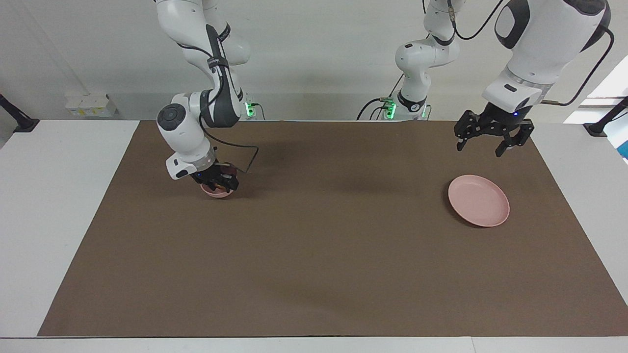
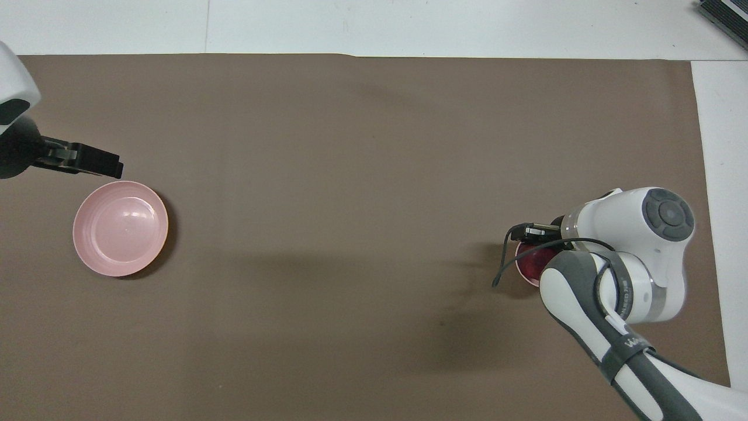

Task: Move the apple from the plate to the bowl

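While clamped on the apple (image 2: 530,264), right gripper (image 1: 219,180) sits low in the bowl (image 1: 215,192), at the right arm's end of the brown mat (image 1: 324,255). Apple down inside bowl rim, mostly hidden by the wrist; whether it touches the bowl's bottom cannot be told. Left gripper (image 1: 492,140) hangs raised, fingers spread, holding nothing, over mat near the plate (image 1: 479,201). Plate bare, at the left arm's end, well apart from bowl.

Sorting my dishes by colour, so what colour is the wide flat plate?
The plate is pale pink all over, plain, with no pattern. It shows best in the overhead view.
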